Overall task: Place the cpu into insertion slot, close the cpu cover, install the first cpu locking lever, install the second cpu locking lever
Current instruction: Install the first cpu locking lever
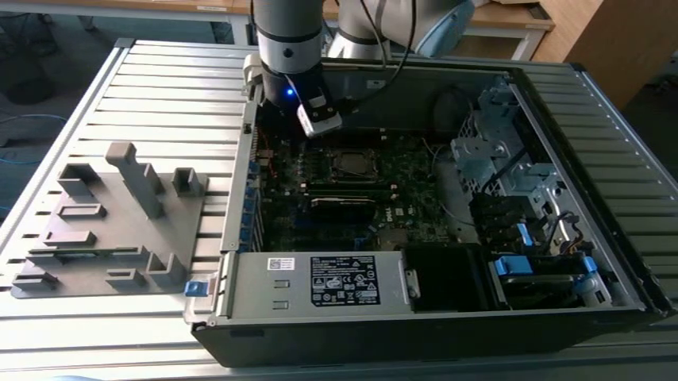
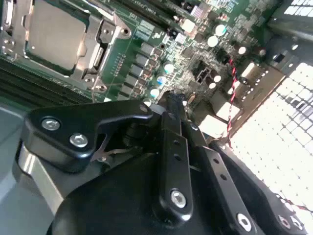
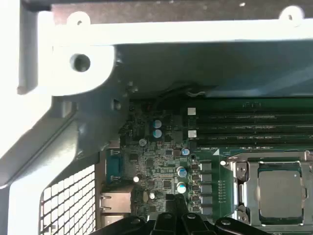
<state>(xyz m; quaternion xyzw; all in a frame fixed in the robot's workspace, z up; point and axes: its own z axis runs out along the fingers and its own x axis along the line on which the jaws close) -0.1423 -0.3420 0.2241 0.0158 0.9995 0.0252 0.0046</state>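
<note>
Gripper with fingers drawn together on nothing, poised over the green circuit board, cpu just nearer and toward the exterior view's right, seated in the insertion slot, cpu cover lying flat around it, open computer case enclosing all.

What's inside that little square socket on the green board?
The cpu, silver-grey top up, with the cpu cover framing it. What lies beneath it in the insertion slot is hidden.
</note>
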